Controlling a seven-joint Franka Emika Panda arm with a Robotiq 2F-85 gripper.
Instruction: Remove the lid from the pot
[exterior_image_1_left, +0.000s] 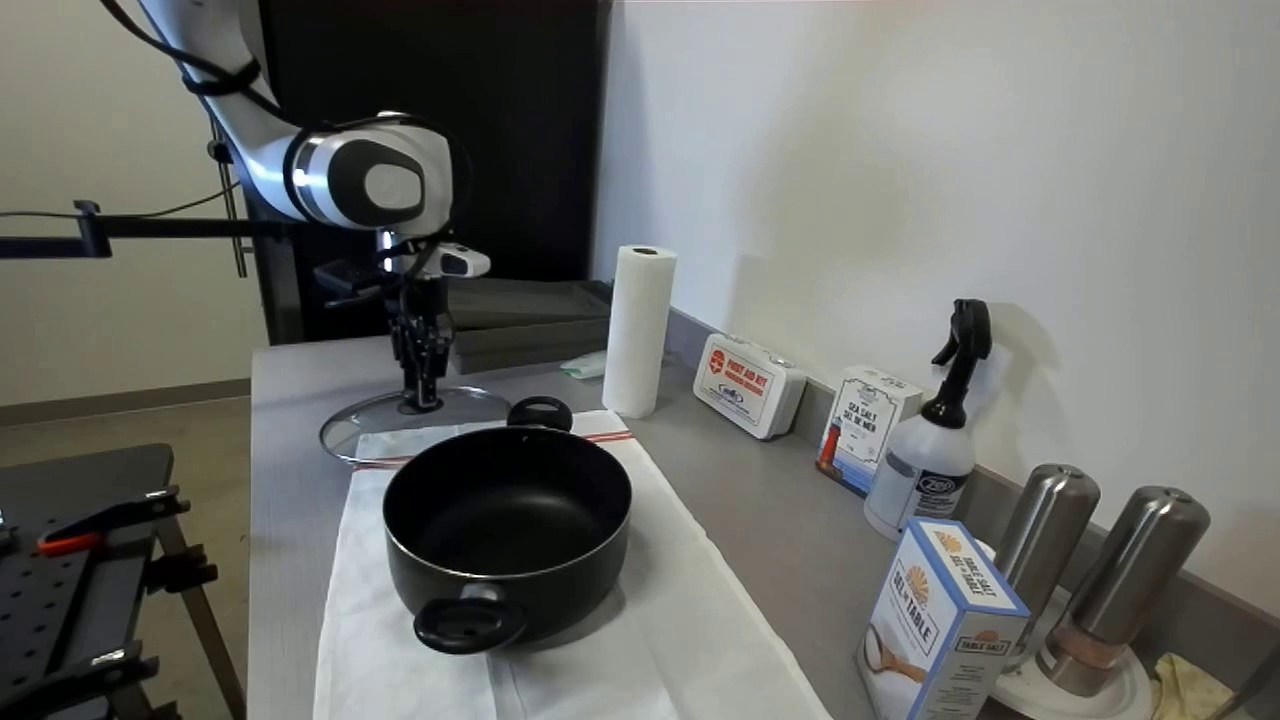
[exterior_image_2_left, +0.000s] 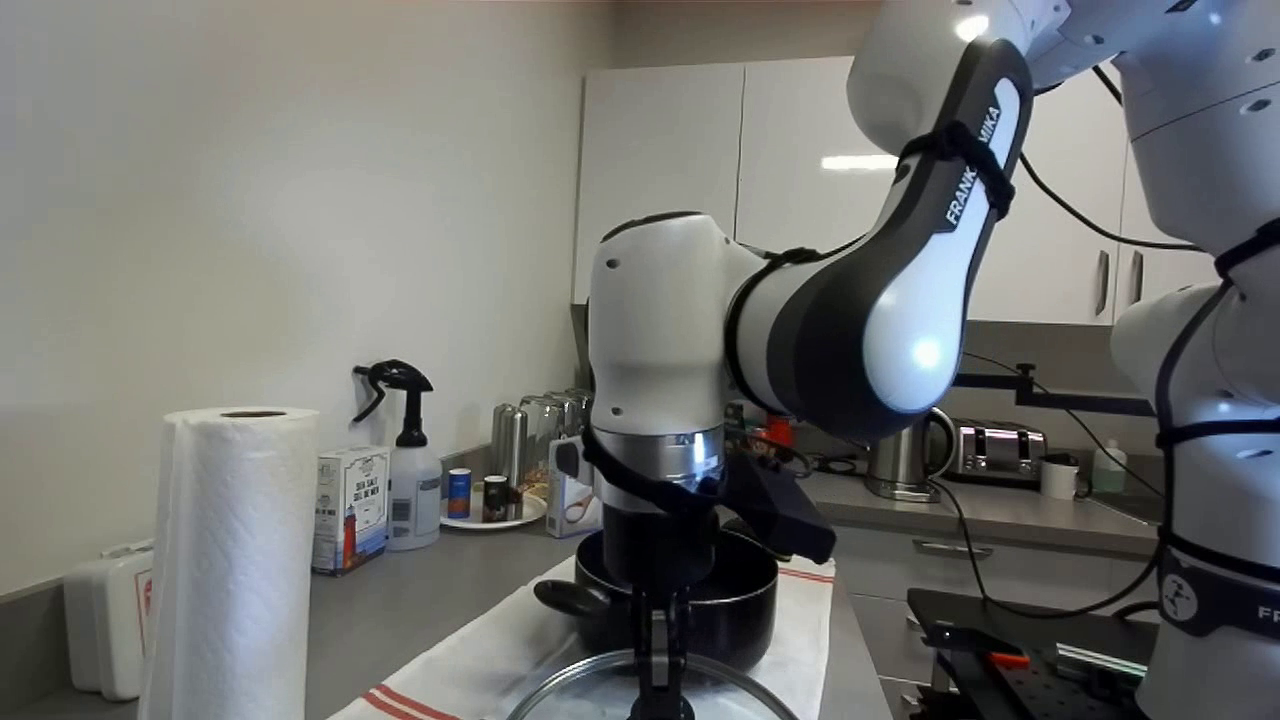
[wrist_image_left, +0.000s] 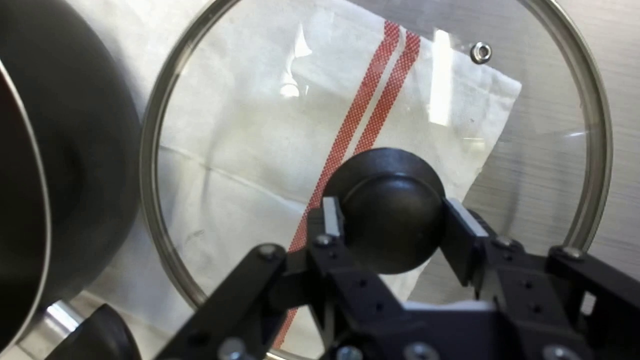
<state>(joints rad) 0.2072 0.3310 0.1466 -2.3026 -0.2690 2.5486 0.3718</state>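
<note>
Bent arm (exterior_image_1_left: 375, 180), gripper (wrist_image_left: 397, 216) downward, lid (wrist_image_left: 270, 125) held by knob (wrist_image_left: 392, 225), height unclear

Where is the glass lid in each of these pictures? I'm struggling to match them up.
In an exterior view: the glass lid is left of centre, beyond the black pot.
In an exterior view: the glass lid is at the bottom centre, cut off by the picture's edge, nearer than the black pot.
Wrist view: the glass lid fills the middle and right.
Shared landmark: the black pot, partly showing at the wrist view's left.
</note>
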